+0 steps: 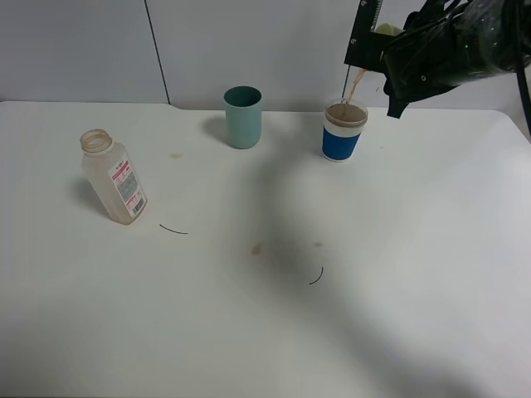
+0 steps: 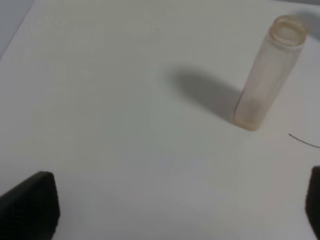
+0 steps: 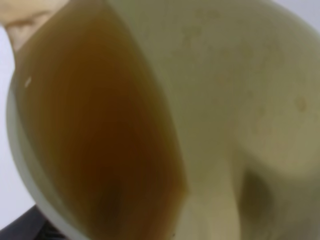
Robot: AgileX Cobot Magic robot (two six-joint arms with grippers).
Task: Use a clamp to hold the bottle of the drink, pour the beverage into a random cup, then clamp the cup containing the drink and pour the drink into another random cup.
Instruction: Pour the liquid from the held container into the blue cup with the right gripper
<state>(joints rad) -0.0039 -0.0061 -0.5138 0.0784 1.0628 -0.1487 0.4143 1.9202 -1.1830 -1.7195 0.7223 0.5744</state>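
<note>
Right pincer tips a pale cream cup over the blue paper cup at about one o'clock on the white table.

A thin brown stream falls from the tilted cream cup, clamped in the right pincer, into the blue cup just below it. The teal plastic cup stands at twelve o'clock, well apart. The empty clear plastic bottle, uncapped and upright, sits at ten o'clock; the left pincer, spread wide and holding nothing, hangs near it, apart.
</note>
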